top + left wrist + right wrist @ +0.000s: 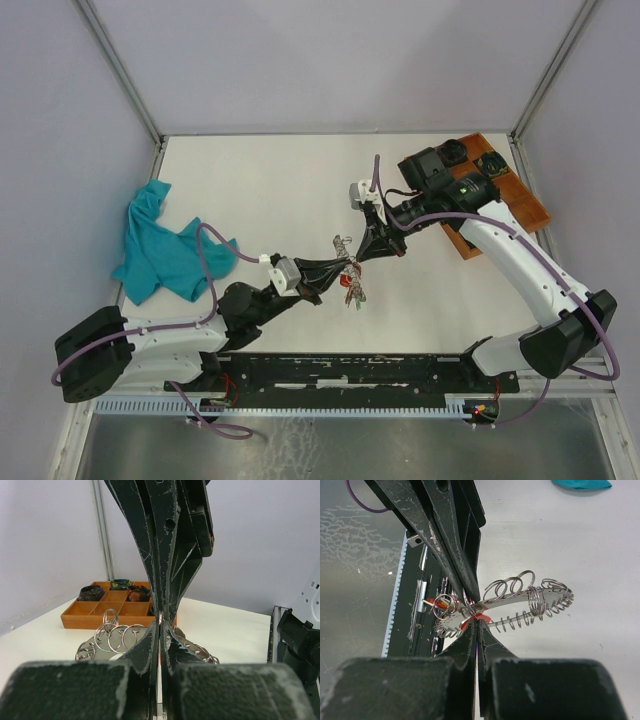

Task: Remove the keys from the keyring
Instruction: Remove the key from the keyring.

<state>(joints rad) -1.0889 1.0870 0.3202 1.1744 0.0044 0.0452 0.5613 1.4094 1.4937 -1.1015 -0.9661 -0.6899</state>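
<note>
The keyring (540, 602), a silver ring edged with coiled wire, hangs above the table between both grippers. It shows in the top view as the keyring (343, 247) and in the left wrist view as the keyring (107, 640), with small split rings on it. My left gripper (160, 623) is shut on the keyring's edge. My right gripper (477, 621) meets it tip to tip from the other side, shut on a red-tagged key (482, 616) at the ring's rim. More keys (352, 290) with red and green tags dangle beneath the left gripper (347, 268) and right gripper (362, 258).
A teal cloth (165, 250) lies crumpled at the table's left side. An orange compartment tray (515, 195) with small dark items stands at the back right, seen as the tray (85, 617) behind the keyring. A black rail (350, 370) runs along the near edge.
</note>
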